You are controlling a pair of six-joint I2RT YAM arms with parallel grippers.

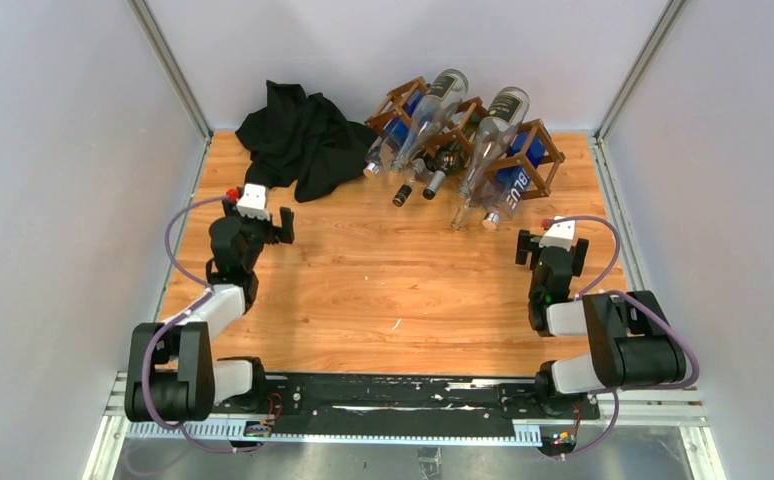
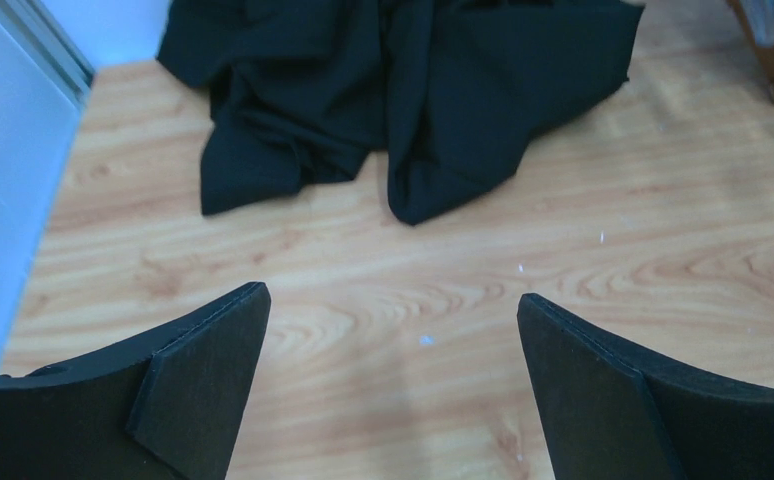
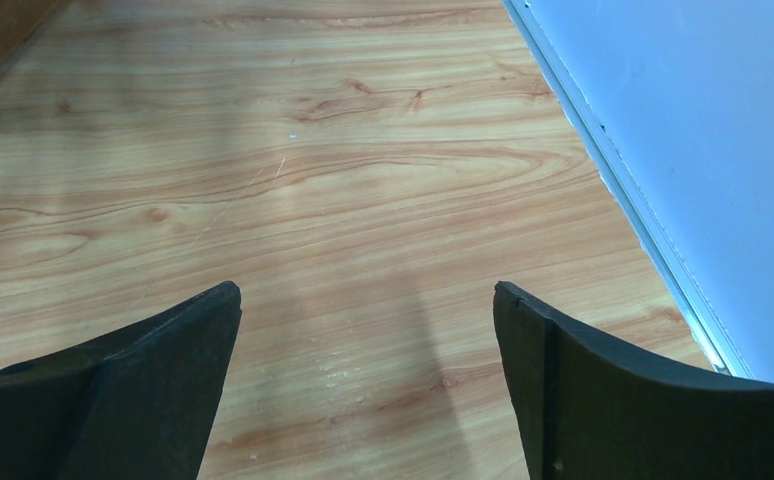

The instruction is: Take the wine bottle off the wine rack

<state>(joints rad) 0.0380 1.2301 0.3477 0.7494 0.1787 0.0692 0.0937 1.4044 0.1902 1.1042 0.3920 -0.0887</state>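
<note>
The dark brown wooden lattice wine rack [image 1: 551,141] stands at the back of the table, right of centre. Several wine bottles lie in its cells, necks pointing toward me: a clear bottle [image 1: 425,120] on the left, a clear bottle [image 1: 491,140] on the right, a blue-labelled bottle [image 1: 516,180] low right, and dark bottles [image 1: 433,183] in the middle. My left gripper [image 1: 263,222] is open and empty over the table left of the rack; in its wrist view [image 2: 393,300] only wood shows between the fingers. My right gripper [image 1: 553,247] is open and empty in front of the rack's right end; it also shows in its wrist view [image 3: 368,295].
A crumpled black cloth [image 1: 298,135] lies at the back left next to the rack; it also shows in the left wrist view [image 2: 403,90]. Grey walls [image 1: 53,200] close in the table on both sides. The right wall [image 3: 683,120] is close to my right gripper.
</note>
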